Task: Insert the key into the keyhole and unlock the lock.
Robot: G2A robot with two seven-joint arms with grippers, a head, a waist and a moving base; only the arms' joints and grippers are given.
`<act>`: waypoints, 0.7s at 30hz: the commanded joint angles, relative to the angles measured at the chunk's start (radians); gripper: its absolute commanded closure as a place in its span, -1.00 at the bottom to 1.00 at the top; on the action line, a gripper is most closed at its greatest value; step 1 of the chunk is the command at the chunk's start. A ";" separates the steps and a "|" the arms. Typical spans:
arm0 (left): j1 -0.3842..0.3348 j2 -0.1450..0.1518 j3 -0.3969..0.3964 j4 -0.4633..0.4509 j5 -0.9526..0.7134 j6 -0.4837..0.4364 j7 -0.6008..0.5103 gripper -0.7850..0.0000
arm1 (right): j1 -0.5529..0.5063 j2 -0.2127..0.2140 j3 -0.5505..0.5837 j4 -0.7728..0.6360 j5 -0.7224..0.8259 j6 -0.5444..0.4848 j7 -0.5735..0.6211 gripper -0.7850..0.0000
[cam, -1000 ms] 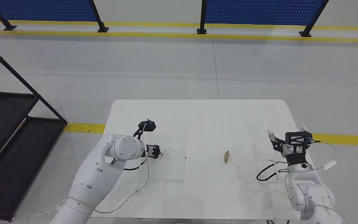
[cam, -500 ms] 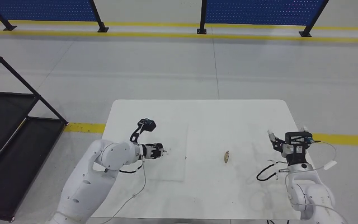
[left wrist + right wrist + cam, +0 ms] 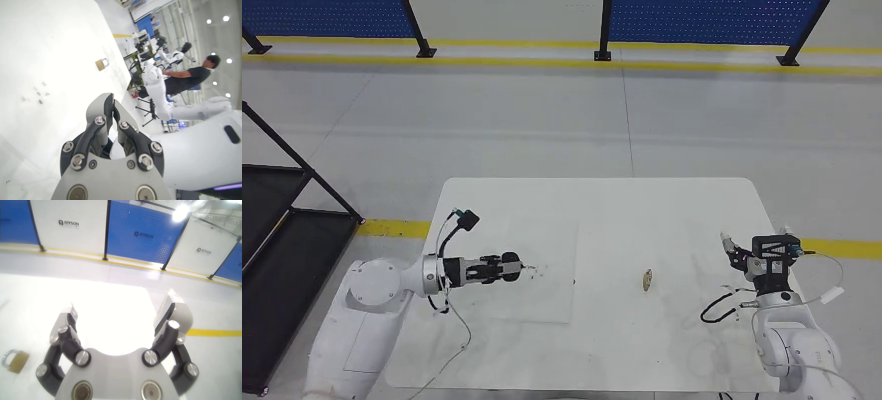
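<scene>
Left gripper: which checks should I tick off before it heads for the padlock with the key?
1. Left gripper shut: ok.
2. Key held between its pads: cannot tell.
3. Padlock standing upright on the table, apart from both grippers: ok.
4. Keyhole turned toward the left gripper: cannot tell.
5. Padlock steadied for insertion: not ok; the right gripper is open and off to the side, holding nothing.
</scene>
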 commanded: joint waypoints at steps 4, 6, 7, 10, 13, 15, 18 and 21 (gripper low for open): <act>-0.040 0.009 -0.008 0.090 -0.229 0.002 -0.148 1.00 | 0.000 0.000 0.000 0.000 0.000 0.000 0.000 -1.00; -0.055 0.014 -0.005 0.109 -0.267 0.029 -0.176 1.00 | 0.000 0.000 0.000 0.000 0.000 0.000 0.000 -1.00; -0.060 0.017 -0.003 0.116 -0.272 0.036 -0.183 1.00 | 0.000 0.000 0.000 0.000 0.000 0.000 0.000 -1.00; -0.069 0.022 0.003 0.128 -0.277 0.040 -0.187 1.00 | 0.000 0.000 0.000 0.000 0.000 0.000 0.000 -1.00; -0.069 0.022 0.003 0.128 -0.277 0.040 -0.187 1.00 | 0.000 0.000 0.000 0.000 0.000 0.000 0.000 -1.00; -0.069 0.022 0.003 0.128 -0.277 0.040 -0.187 1.00 | 0.000 0.000 0.000 0.000 0.000 0.000 0.000 -1.00; -0.069 0.022 0.003 0.128 -0.277 0.040 -0.187 1.00 | 0.000 0.000 0.000 0.000 0.000 0.000 0.000 -1.00; -0.069 0.022 0.003 0.128 -0.277 0.040 -0.187 1.00 | 0.000 0.000 0.000 0.000 0.000 0.000 0.000 -1.00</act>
